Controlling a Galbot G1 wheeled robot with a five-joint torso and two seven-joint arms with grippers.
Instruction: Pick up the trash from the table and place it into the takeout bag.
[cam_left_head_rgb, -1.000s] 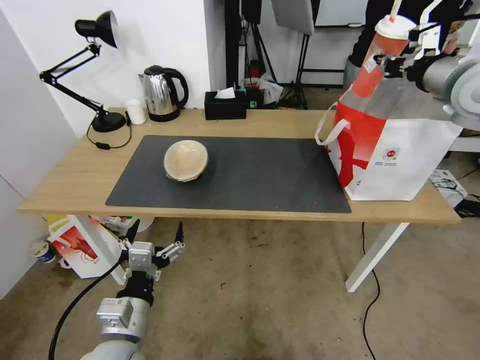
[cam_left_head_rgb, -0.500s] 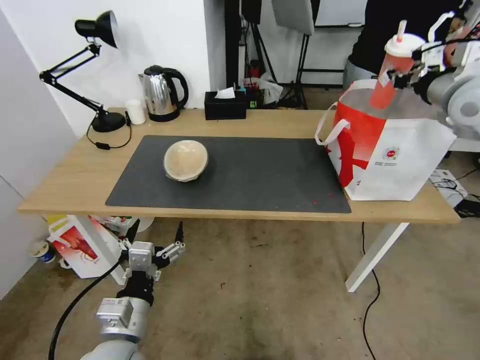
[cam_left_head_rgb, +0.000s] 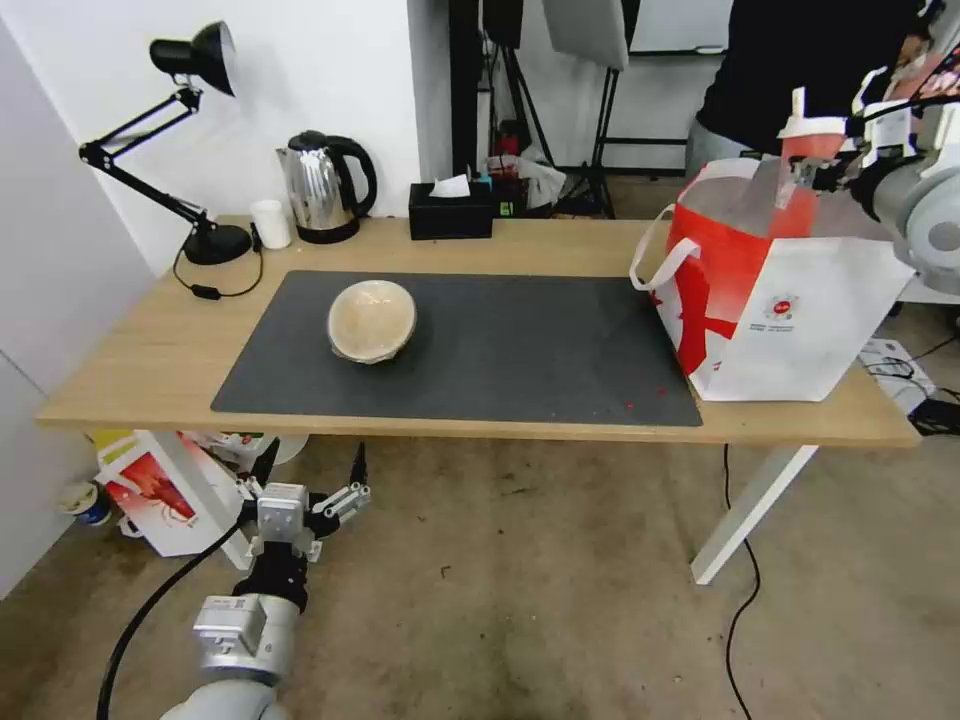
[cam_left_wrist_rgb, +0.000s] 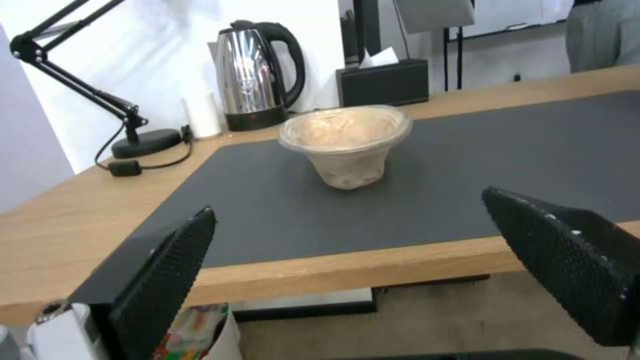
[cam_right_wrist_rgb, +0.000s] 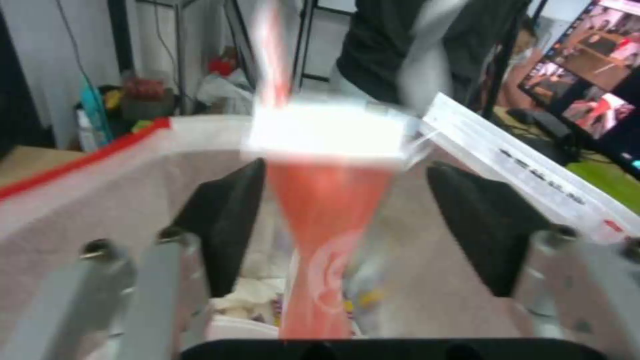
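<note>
Our right gripper (cam_left_head_rgb: 835, 170) with jaws spread apart from the red cup with white lid and straw (cam_left_head_rgb: 800, 170) inside the large white-and-red takeout bag (cam_left_head_rgb: 790, 310), tan paper bowl (cam_left_head_rgb: 371, 320) on the light-wood counter (cam_left_head_rgb: 120, 370), our left gripper (cam_left_head_rgb: 305, 470) below, jaws spread.

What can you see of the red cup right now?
The red cup has a tapered red body with a white mark on its side, a white lid and a straw poking up. It stands roughly upright, its lower part already inside the open mouth of the takeout bag. The right gripper flanks it, fingers spread with gaps on both sides.
</note>
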